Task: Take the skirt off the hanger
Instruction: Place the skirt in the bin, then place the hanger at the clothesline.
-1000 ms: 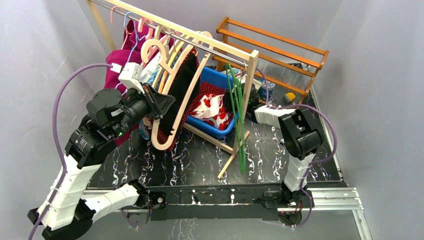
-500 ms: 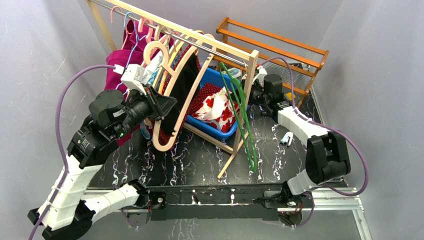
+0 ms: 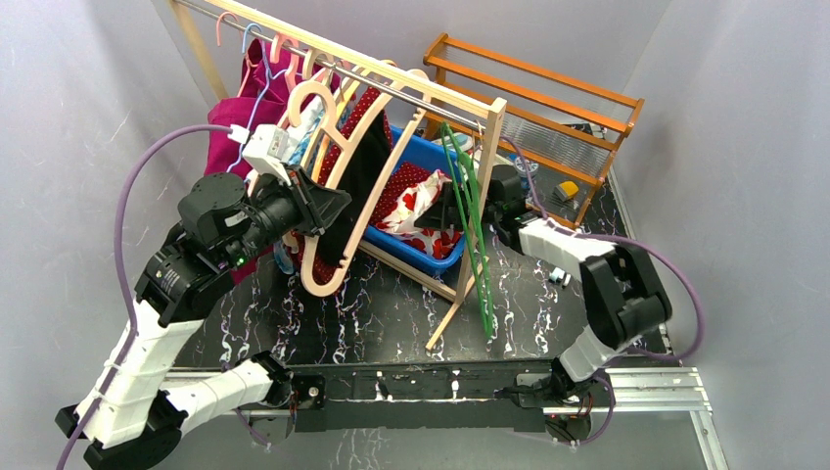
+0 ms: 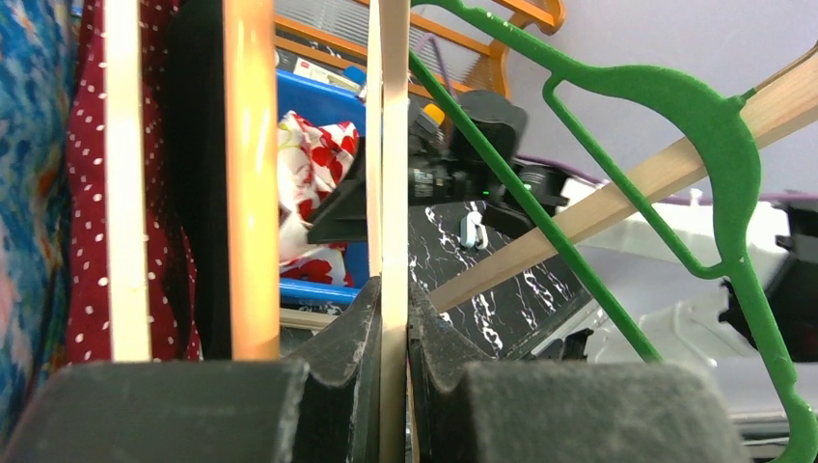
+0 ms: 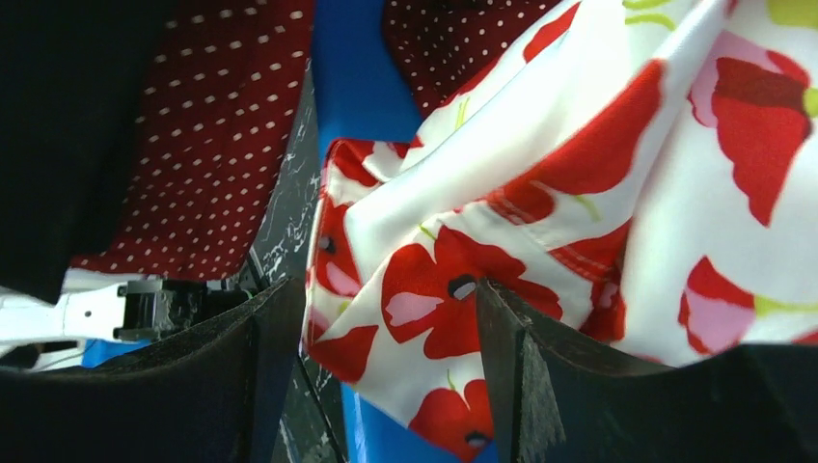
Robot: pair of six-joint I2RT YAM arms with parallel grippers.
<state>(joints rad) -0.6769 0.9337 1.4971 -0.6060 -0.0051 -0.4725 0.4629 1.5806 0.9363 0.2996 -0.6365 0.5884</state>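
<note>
Left gripper (image 4: 391, 323): jaws clamped on the thin edge of a wooden hanger (image 4: 394, 145). Right gripper (image 5: 386, 309): jaws apart, gripping nothing, with the white, red-flowered skirt (image 5: 579, 145) just beyond the fingers. The skirt lies bunched in the blue bin (image 3: 416, 253), far of the rack (image 3: 486, 176), off the hanger.

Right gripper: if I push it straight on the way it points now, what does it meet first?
Most likely the floral cloth draped over the edge of the blue bin. It fills the view just beyond the right gripper, whose jaws are open. The bin wall lies behind and below the cloth; how near is unclear.
</note>
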